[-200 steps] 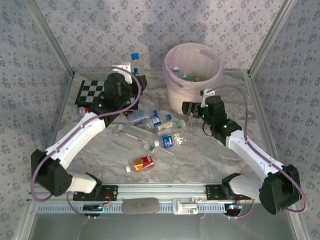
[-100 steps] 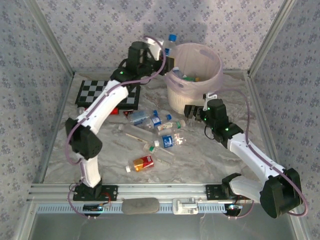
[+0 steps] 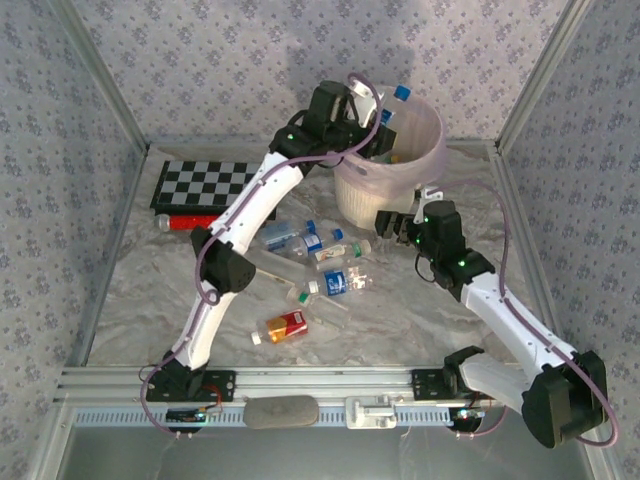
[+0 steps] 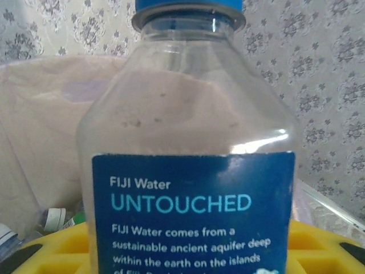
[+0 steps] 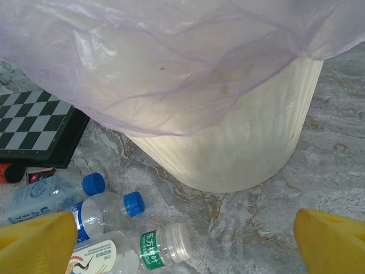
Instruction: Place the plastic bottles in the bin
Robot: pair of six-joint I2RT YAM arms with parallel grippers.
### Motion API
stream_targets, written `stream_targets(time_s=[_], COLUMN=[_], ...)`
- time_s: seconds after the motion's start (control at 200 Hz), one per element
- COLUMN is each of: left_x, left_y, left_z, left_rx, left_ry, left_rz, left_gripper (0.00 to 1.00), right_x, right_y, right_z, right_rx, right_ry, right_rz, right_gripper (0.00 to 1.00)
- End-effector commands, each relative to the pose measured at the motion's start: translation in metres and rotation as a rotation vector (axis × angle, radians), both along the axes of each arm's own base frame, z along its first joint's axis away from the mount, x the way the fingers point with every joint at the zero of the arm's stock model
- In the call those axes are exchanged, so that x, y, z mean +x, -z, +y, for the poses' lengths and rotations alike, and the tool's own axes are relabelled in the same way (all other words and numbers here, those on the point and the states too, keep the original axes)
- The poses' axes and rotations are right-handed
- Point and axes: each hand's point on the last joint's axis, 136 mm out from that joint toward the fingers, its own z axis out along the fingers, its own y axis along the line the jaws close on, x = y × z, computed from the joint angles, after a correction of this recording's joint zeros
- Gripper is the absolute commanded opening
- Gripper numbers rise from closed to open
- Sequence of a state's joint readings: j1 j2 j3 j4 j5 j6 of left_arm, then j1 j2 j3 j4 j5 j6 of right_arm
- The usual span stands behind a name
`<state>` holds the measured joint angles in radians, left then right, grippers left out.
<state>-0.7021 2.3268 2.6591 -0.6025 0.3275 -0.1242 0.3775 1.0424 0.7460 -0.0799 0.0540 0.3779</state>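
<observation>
Cream-white bin [image 3: 362, 198], top external: lined with a pink bag [image 3: 432, 128]; its left rim is under the left gripper [image 3: 383, 118], and its foot is just beyond the right gripper [image 3: 395, 225].
Left gripper, top external: opening to let go of a Fiji water bottle [image 3: 399, 104], blue cap uppermost.
Right gripper, top external: jaws wide, nothing between them.
Plastic bottles [image 3: 312, 243], top external: lying on the table [image 3: 150, 290] just left of the right gripper; an orange-red bottle [image 3: 285, 325] lies well apart, nearer the arm bases.
Chessboard [image 3: 205, 183], top external: far left of both grippers.
Left wrist: yellow fingers [image 4: 322, 242] flank the bottle's blue label; bag behind; bottle tops [image 4: 54, 220] in the bin, lower left.
Right wrist: yellow fingertips [image 5: 34, 240] far apart; bin wall straight ahead; blue-capped bottles [image 5: 94, 184] and a green-labelled bottle [image 5: 154, 245] lie below, leftward.
</observation>
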Motion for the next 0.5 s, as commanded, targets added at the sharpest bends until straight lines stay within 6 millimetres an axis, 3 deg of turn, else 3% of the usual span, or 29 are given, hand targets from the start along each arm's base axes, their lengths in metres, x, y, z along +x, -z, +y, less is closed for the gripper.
stream_targets(time_s=[0.0, 0.135, 0.245, 0.35, 0.495], left_x=[0.003, 0.009, 0.012, 0.011, 0.005], left_y=[0.002, 0.012, 0.012, 0.003, -0.018], left_z=[0.001, 0.000, 0.001, 0.004, 0.010], left_rx=[0.003, 0.017, 0.018, 0.010, -0.012], left_ry=[0.005, -0.015, -0.029, -0.040, -0.046], left_rz=[0.002, 0.008, 0.005, -0.010, -0.034], left_gripper=[0.51, 0.61, 0.76, 0.87, 0.93], right_x=[-0.005, -0.004, -0.004, -0.004, -0.004], right_y=[0.003, 0.001, 0.000, 0.000, -0.001], right_z=[-0.002, -0.003, -0.003, -0.002, 0.001], right_rx=[0.011, 0.015, 0.019, 0.019, 0.032], right_ry=[0.000, -0.001, -0.005, -0.008, -0.019], right_rz=[0.013, 0.009, 0.007, 0.008, 0.012], right_gripper=[0.99, 0.99, 0.99, 0.99, 0.99])
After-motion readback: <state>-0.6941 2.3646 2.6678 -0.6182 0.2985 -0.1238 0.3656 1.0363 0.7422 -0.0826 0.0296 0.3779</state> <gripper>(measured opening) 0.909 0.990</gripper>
